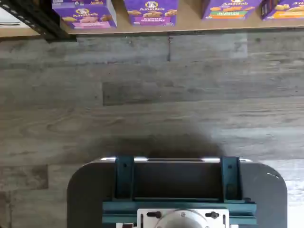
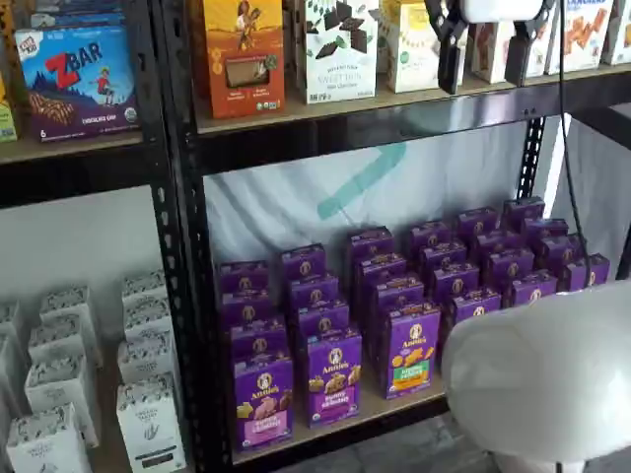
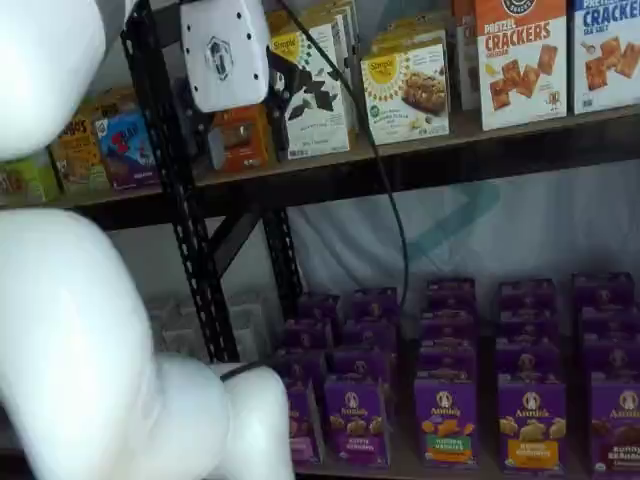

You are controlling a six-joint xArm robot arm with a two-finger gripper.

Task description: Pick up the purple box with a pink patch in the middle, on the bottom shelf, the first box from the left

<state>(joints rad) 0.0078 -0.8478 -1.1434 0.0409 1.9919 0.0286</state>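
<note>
The purple box [image 2: 263, 399] with a pink patch across its middle stands upright at the left front of the bottom shelf [image 2: 389, 407], just right of a black post. The wrist view shows the purple box [image 1: 85, 14] on the shelf board [image 1: 190, 23] across a stretch of floor. In a shelf view the white arm partly hides the purple box [image 3: 303, 420]. My gripper [image 2: 483, 59] hangs high up in front of the upper shelf, far above the box. A wide gap separates its two black fingers, which hold nothing. Its white body and fingers also appear as the gripper [image 3: 235, 115].
Rows of similar purple boxes fill the shelf, among them one with a green patch [image 2: 412, 350]. A black perforated post [image 2: 187, 296] borders the bay, with white boxes [image 2: 59, 384] left of it. The white arm [image 2: 542, 374] is close to the camera. A cable [image 2: 567, 148] hangs down.
</note>
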